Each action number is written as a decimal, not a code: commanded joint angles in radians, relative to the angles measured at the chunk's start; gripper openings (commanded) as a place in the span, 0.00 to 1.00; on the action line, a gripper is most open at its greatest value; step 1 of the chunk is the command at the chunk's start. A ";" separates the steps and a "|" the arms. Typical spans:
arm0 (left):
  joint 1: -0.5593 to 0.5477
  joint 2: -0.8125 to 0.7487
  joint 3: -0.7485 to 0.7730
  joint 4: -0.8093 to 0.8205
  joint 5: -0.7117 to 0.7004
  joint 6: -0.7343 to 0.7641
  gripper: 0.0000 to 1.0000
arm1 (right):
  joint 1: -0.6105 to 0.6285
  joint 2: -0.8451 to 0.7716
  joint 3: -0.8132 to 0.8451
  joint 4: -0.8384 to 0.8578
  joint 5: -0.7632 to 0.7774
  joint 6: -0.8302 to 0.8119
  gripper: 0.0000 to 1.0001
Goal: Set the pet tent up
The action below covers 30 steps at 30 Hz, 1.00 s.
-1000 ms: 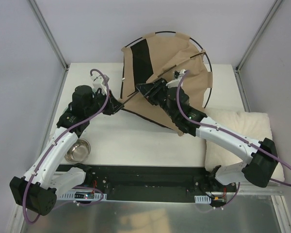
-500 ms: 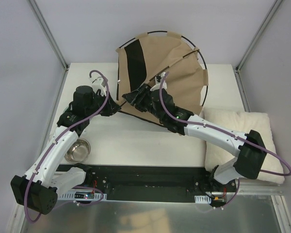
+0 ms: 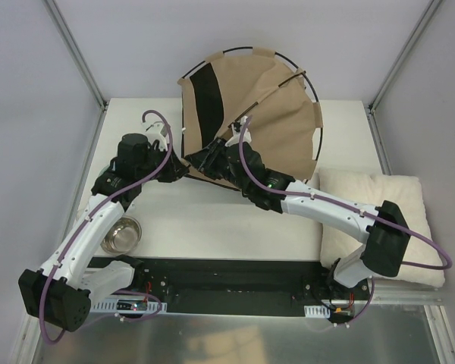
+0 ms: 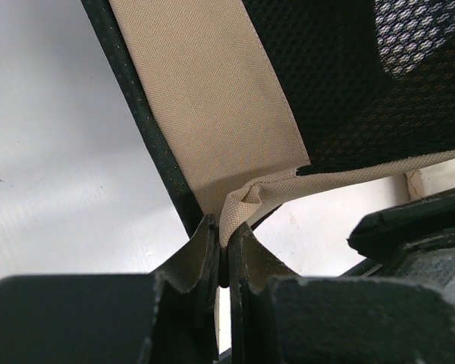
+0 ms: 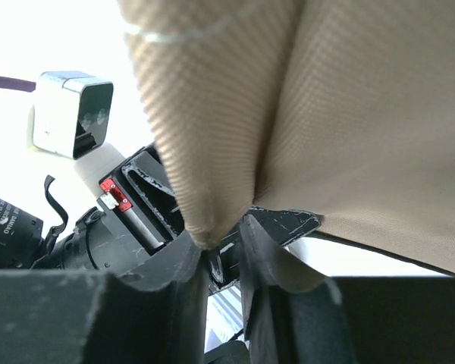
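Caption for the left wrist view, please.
Left gripper shut on a folded corner of the black-lined tan fabric pet tent.

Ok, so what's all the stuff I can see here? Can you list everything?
pet tent: one, tan and black, far side of the table.
cushion: one, fluffy cream-white, right side of the table.
bowl: one, shiny metal, near left of the table.
table: one, white, under everything.
left hand: one, black, shut on the pet tent's edge.
right hand: one, black, pinching a fold of the pet tent's fabric.
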 commanded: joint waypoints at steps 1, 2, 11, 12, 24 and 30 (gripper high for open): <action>0.005 0.002 0.055 0.026 -0.027 0.004 0.00 | 0.009 0.006 0.034 -0.009 -0.014 -0.020 0.19; 0.005 0.000 0.054 0.028 -0.028 0.007 0.00 | 0.011 0.006 0.032 -0.011 -0.014 -0.020 0.12; 0.005 -0.038 0.017 0.033 -0.005 0.088 0.00 | -0.041 -0.043 -0.032 0.058 0.078 0.062 0.00; 0.005 -0.047 0.006 0.037 0.002 0.107 0.00 | -0.052 -0.053 -0.044 0.075 0.082 0.075 0.00; 0.004 -0.213 -0.271 0.356 0.209 0.277 0.00 | -0.170 -0.139 -0.144 0.206 0.138 0.220 0.00; 0.005 -0.251 -0.333 0.445 0.259 0.329 0.00 | -0.184 -0.124 -0.130 0.201 0.159 0.248 0.00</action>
